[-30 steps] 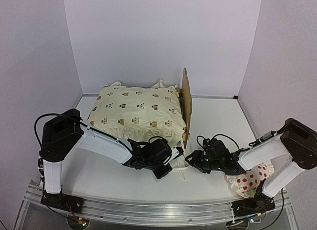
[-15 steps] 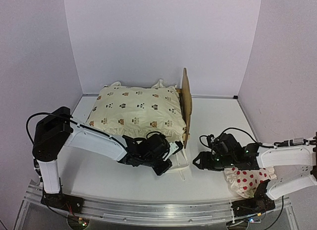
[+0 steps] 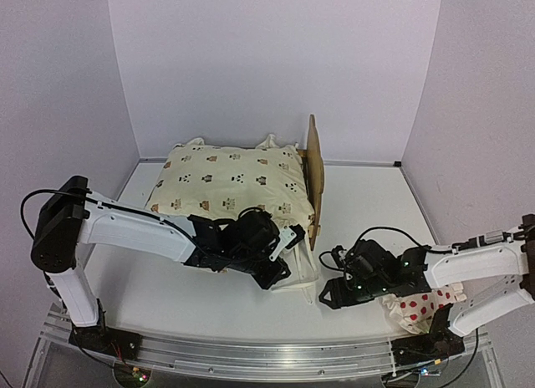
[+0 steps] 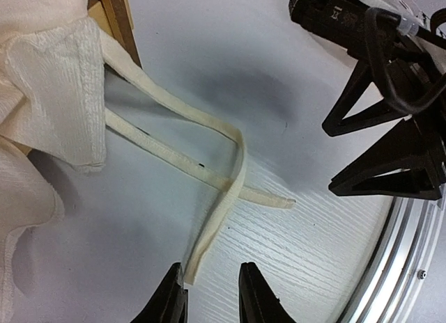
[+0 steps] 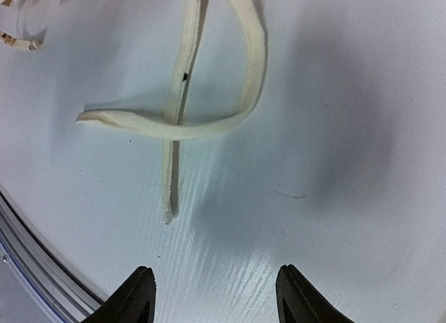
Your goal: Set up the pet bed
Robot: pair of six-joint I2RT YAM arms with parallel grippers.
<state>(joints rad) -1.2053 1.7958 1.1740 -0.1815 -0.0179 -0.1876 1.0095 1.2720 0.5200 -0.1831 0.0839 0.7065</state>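
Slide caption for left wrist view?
Open left claw hovers by crossed cream ties trailing from the ruffled cover beside the pet bed frame.

Pet bed (image 3: 314,175) rails, base hidden under cover (image 3: 234,187); pillow (image 3: 418,308) half behind right arm (image 3: 468,264)

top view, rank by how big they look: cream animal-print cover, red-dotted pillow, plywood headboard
1. Cream animal-print ruffled cover.
2-3. White red-dotted pillow, partly hidden behind the right arm, and light plywood scalloped headboard, seen edge-on: unsure between them.
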